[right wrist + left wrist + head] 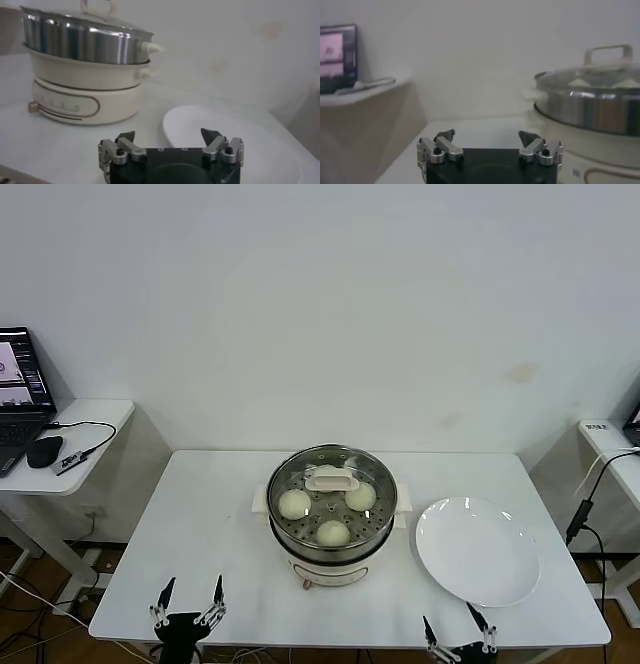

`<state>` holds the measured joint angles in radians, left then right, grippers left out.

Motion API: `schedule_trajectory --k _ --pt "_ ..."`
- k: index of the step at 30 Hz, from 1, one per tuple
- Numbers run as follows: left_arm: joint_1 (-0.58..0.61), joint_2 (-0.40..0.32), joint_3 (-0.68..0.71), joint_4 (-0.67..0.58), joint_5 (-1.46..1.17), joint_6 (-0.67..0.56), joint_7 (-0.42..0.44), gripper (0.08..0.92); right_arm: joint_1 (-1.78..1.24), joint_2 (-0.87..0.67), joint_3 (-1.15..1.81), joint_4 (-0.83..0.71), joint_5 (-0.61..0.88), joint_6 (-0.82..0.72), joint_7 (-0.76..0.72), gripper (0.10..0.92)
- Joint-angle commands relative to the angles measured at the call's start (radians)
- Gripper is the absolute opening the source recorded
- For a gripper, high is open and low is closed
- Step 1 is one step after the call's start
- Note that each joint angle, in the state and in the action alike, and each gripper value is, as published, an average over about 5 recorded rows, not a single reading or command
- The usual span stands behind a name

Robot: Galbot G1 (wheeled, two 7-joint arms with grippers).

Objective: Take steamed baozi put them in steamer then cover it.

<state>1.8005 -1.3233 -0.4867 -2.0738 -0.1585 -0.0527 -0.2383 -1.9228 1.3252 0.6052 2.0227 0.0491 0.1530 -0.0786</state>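
The steamer (pixel 332 536) stands at the middle of the white table. The clear glass cover (pixel 375 479) with its cream handle (pixel 331 478) sits on it. Through the glass I see three off-white baozi (pixel 294 504) (pixel 361 496) (pixel 333 532); a fourth is hidden under the handle or out of sight. My left gripper (pixel 190 594) is open and empty at the table's front left edge. My right gripper (pixel 456 626) is open and empty at the front right edge. The steamer shows in the left wrist view (pixel 590 110) and in the right wrist view (pixel 85 45).
An empty white plate (pixel 477 550) lies right of the steamer, also in the right wrist view (pixel 250 145). A side table (pixel 90 416) at the left holds a laptop (pixel 22 389) and a mouse (pixel 44 451). Another side table (pixel 608 439) with cables stands at the right.
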Motion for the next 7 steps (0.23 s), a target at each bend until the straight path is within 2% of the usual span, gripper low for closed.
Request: schedule_trajectory --k 1,7 --pt "0.046 -0.014 -0.016 -0.011 -0.037 -0.010 -0.010 0.823 -0.025 -0.032 -0.042 0.032 0.039 -0.023 0.025 0.823" --pt "0.048 -0.013 -0.004 -0.008 -0.014 -0.012 -0.005 0.823 -0.022 -0.032 -0.050 0.033 0.053 -0.042 0.031 0.823"
